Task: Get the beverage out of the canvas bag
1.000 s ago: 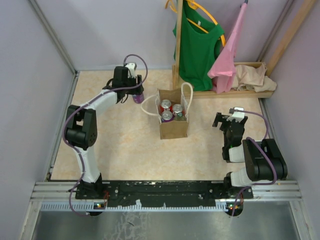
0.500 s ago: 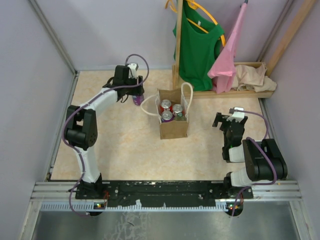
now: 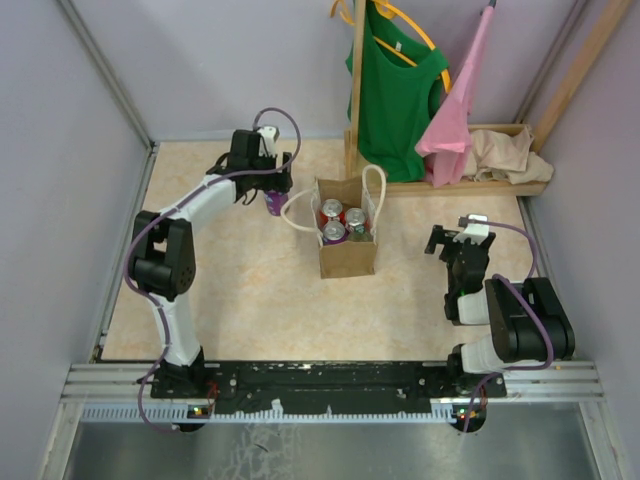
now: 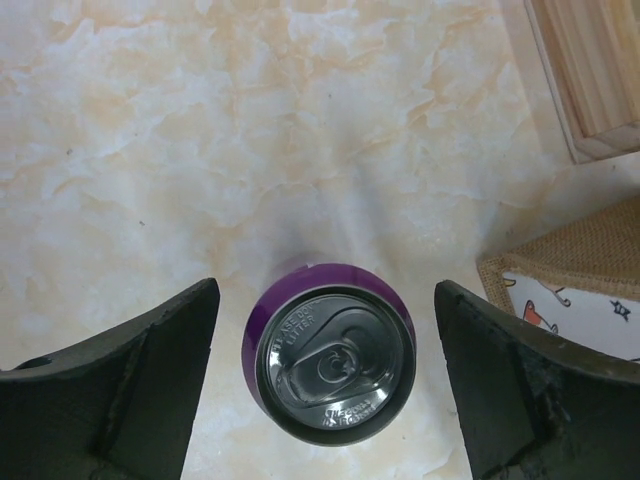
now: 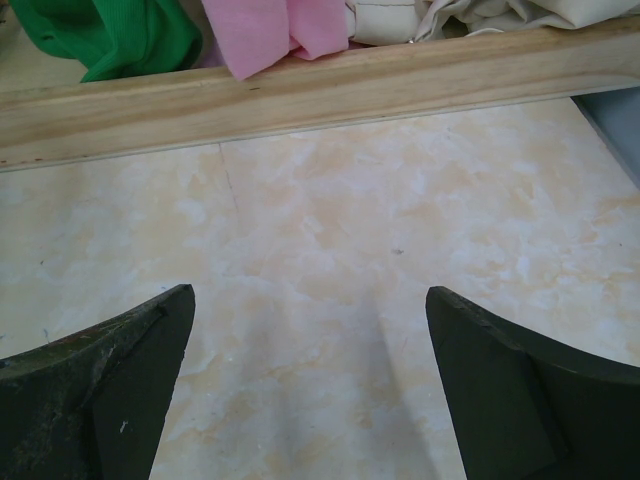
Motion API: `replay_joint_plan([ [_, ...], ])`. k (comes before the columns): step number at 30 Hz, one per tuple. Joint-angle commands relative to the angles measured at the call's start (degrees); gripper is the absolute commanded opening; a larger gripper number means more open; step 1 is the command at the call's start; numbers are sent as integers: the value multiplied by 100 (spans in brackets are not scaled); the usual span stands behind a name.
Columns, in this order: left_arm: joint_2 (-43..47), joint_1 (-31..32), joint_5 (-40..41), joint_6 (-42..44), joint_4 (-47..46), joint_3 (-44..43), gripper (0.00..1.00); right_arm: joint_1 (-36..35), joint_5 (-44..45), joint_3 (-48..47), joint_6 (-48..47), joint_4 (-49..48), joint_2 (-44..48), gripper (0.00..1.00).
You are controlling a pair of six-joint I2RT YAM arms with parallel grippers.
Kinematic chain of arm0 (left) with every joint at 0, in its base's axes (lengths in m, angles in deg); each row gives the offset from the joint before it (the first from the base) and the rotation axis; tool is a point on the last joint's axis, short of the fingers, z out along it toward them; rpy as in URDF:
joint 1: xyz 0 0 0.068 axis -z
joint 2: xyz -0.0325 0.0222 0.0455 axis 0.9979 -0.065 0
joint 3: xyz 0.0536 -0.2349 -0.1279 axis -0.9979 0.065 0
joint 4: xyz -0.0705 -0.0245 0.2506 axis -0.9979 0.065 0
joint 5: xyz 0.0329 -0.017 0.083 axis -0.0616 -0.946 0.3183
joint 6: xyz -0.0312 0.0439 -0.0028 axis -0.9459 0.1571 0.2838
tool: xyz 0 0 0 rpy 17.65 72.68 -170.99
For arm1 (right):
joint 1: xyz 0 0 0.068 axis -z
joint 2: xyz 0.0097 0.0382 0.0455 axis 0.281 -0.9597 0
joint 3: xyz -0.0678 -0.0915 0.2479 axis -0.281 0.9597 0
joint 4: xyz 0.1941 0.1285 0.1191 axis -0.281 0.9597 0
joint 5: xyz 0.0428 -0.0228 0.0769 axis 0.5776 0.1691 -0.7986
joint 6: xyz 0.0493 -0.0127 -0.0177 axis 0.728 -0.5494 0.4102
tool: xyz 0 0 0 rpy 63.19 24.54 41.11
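Now left pincer [image 4: 326,290] slightly farther back; purple can [image 4: 335,365] more exposed

White-and-black arms [image 3: 195,210], purple cables [image 3: 277,110], black wedge-shaped fingers [image 4: 130,390]

Top view: bright, even overhead light, sharp, no glare. The table [image 3: 250,290] shows only soft, short shadows. Left wrist view: can [image 4: 330,362] lid is crisp w/ a mild sheen on the metal and a faint grey shadow fanning up from it. My left fingers [image 4: 120,390] are near-black, detail lost, edges a bit soft. Right wrist view: my right fingers [image 5: 100,390] are equally dark. Two pale shadow streaks run across the table. Wood rail [image 5: 300,90] at top is slightly soft.
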Motion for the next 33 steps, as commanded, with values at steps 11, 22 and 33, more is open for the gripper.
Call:
replay_joint_plan([
  [11, 386, 28, 90, 529, 418, -1105, 96, 5, 21, -116, 5, -294, -3, 99],
  [22, 572, 242, -2175, 1477, 1128, -2269, 80, 9, 19, -114, 7, -292, -3, 99],
  [33, 165, 786, -2570, 1814, 1986, -2613, 42, 9, 17, -118, 2, -291, -3, 99],
])
